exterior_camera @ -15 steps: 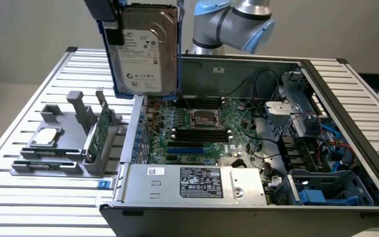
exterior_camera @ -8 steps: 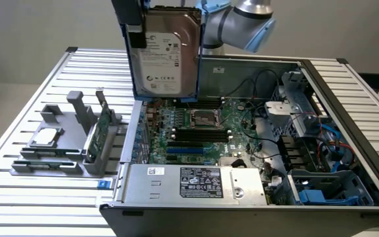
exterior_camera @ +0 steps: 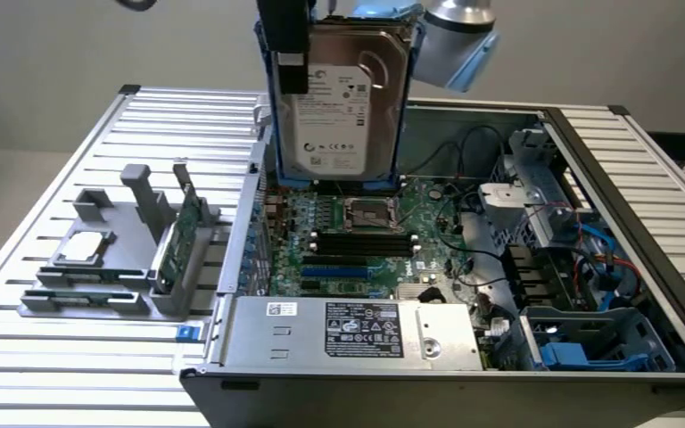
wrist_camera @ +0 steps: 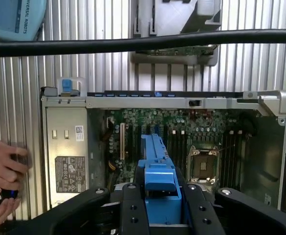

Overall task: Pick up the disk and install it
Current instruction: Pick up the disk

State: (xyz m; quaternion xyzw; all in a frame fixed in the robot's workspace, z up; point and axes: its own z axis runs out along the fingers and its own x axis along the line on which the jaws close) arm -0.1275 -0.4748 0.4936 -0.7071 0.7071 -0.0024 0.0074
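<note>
Exterior view: gripper (exterior_camera: 295, 62) clamped on the disk (exterior_camera: 340, 107). The disk hangs upright from it, white label facing out, above the open computer case (exterior_camera: 474, 294). The motherboard (exterior_camera: 360, 236) lies directly beneath the gripper. A grey fixture (exterior_camera: 117, 267) sits on the counter (exterior_camera: 33, 366), lower and off to one side.

Wrist view: black fingers (wrist_camera: 133, 208) pressed against both sides of the blue rail (wrist_camera: 158, 171). A person's hand (wrist_camera: 3, 169) rests at the case's edge, well apart from the gripper.

The arm (exterior_camera: 456, 31) has a rounded silver-grey joint and a light blue cap (wrist_camera: 11, 17). A thick black cable (wrist_camera: 143, 43) runs past the wrist. The jaws are matte black: 2 flat bars with small round screw holes, on broader black shoulders.
</note>
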